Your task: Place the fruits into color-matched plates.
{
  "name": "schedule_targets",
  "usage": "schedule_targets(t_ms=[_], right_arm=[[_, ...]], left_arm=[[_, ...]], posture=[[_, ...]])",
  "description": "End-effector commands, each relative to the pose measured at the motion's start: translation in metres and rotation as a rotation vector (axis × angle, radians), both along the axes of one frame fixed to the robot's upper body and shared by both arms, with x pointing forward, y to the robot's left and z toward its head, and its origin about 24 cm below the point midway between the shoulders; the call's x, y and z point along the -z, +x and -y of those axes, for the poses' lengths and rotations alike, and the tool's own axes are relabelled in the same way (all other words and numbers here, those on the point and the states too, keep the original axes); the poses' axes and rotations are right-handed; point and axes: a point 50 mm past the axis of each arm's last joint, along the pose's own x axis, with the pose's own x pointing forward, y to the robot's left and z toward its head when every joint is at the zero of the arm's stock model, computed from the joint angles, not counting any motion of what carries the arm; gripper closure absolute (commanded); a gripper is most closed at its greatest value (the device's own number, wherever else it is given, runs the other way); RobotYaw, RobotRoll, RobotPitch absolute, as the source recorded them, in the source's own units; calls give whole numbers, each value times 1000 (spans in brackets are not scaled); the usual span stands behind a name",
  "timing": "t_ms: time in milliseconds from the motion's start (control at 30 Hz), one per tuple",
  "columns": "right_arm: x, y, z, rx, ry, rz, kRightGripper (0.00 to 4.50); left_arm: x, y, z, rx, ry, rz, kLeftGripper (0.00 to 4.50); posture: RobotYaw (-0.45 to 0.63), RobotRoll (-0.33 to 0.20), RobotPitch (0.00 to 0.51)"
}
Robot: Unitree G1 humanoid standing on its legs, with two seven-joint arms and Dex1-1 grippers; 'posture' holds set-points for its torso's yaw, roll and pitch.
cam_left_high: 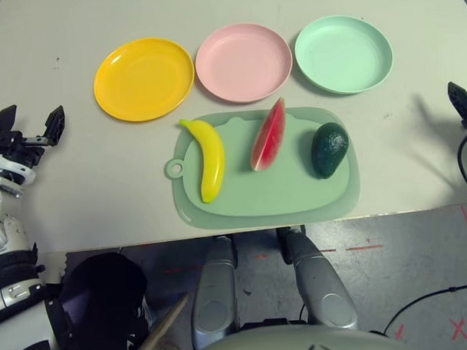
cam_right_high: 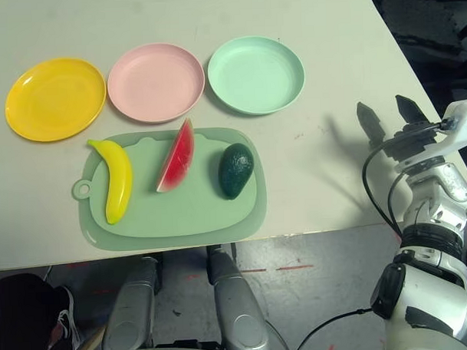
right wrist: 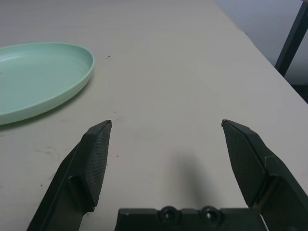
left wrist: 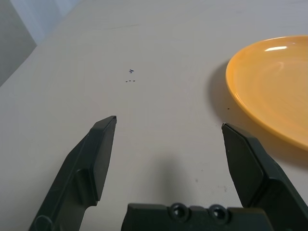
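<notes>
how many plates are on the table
3, in a row behind the cutting board: yellow plate at the robot's left, pink plate in the middle, mint plate at right.

We hold both arms out wide, one at each side, forearms angled forward and slightly inward. Our left gripper [cam_left_high: 26,126] sits at the left with its two black fingers [left wrist: 98,154] spread wide apart and nothing between them; the fingertips point forward and a little downward. Our right gripper [cam_right_high: 389,116] mirrors it on the right, its fingers [right wrist: 96,161] equally far apart and empty, tips level and aimed forward. Both wrists are white and silver, with a black cable looping along the right arm. Neither gripper touches anything; each hangs above the surface and casts a shadow beneath.
</notes>
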Motion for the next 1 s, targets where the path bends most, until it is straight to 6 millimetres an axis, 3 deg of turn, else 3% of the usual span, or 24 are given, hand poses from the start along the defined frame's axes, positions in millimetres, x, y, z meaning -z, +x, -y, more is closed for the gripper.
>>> schedule_targets(t_ms=[33,333,500,600,700,833,933,1000], right_arm=[[4,-4,2,2,-23,-22,0],[1,0,-2,-15,-34,-15,0],[-4,2,-6,-46,-69,-18,0],[-12,2,-7,-75,-114,-23,0],[-25,2,-8,-131,-185,-37,0],[-49,0,-12,-238,-317,-72,0],[-62,-2,-15,-302,-397,-97,0],[-74,-2,-21,-361,-494,-117,0]], left_arm=[[4,-2,-1,-8,-8,-12,38],[-1,1,-1,1,2,-9,38],[-9,4,6,120,62,-27,38],[-22,3,21,391,77,-10,38],[-40,-8,49,812,112,-3,38],[-45,-17,71,1121,266,-162,38],[-45,-20,86,1277,303,-221,38],[-39,-23,106,1420,311,-264,38]], posture=[[17,0,426],[21,0,426],[29,0,430],[30,0,429],[26,0,426],[23,0,422],[17,0,422],[7,0,419]])
